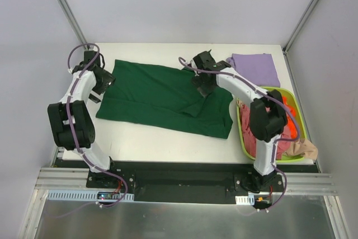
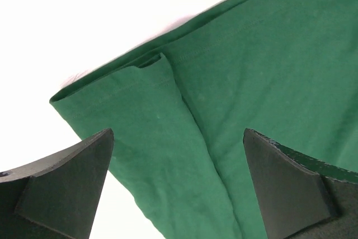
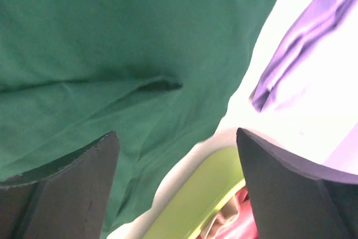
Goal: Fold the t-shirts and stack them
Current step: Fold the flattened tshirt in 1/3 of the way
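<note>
The dark green t-shirt [image 1: 162, 98] lies spread across the middle of the table, its front part folded in. My left gripper [image 1: 100, 89] is open above the shirt's left edge; the left wrist view shows the hem and the folded-in part between the fingers. My right gripper [image 1: 204, 88] is open over the shirt's upper right part [image 3: 112, 54]. The lilac-purple t-shirt [image 1: 256, 68] lies folded at the back right and also shows in the right wrist view [image 3: 302, 37]. The pinkish-red t-shirt [image 1: 284, 138] and the beige t-shirt [image 1: 305, 148] lie crumpled in the basket.
The lime-green basket [image 1: 244, 132] stands at the right edge of the table, next to the green shirt; its rim shows in the right wrist view [image 3: 201, 194]. Small orange objects [image 1: 289, 107] lie in it. White walls and metal posts enclose the table.
</note>
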`<state>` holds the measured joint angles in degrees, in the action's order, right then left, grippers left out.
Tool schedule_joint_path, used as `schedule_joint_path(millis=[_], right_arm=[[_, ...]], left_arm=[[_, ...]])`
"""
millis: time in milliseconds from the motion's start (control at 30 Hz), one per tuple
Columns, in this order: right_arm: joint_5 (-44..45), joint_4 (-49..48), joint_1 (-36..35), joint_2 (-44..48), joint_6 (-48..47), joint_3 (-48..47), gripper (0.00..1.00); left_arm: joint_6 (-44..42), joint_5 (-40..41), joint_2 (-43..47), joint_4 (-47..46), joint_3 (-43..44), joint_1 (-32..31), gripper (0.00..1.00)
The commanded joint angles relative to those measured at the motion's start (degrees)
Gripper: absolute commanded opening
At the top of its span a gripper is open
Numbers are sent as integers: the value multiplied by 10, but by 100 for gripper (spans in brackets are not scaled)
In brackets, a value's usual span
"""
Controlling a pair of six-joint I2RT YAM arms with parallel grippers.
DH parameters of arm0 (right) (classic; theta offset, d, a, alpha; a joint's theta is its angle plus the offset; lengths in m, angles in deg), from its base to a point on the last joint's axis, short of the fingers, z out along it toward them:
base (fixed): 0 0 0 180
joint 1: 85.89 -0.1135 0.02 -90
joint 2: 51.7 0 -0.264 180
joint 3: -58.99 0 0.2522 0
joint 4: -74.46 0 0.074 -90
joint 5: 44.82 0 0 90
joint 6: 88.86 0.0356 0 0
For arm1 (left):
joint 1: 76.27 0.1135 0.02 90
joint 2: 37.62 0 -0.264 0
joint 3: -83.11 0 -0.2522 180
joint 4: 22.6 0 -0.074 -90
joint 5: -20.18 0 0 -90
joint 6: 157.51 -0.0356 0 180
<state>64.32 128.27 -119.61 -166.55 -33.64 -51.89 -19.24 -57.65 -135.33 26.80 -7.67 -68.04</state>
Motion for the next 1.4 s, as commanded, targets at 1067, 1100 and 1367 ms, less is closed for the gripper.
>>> schedule_joint_path(millis=[1067, 1100, 1367], right_arm=[[-262, -453, -26, 61, 566, 273, 96], [-255, -465, -26, 50, 576, 258, 96], [-221, -410, -27, 7, 540, 119, 96]], left_arm=[[-92, -94, 24, -67, -156, -39, 99], [-92, -92, 26, -67, -159, -39, 99], [-101, -96, 41, -67, -160, -39, 99]])
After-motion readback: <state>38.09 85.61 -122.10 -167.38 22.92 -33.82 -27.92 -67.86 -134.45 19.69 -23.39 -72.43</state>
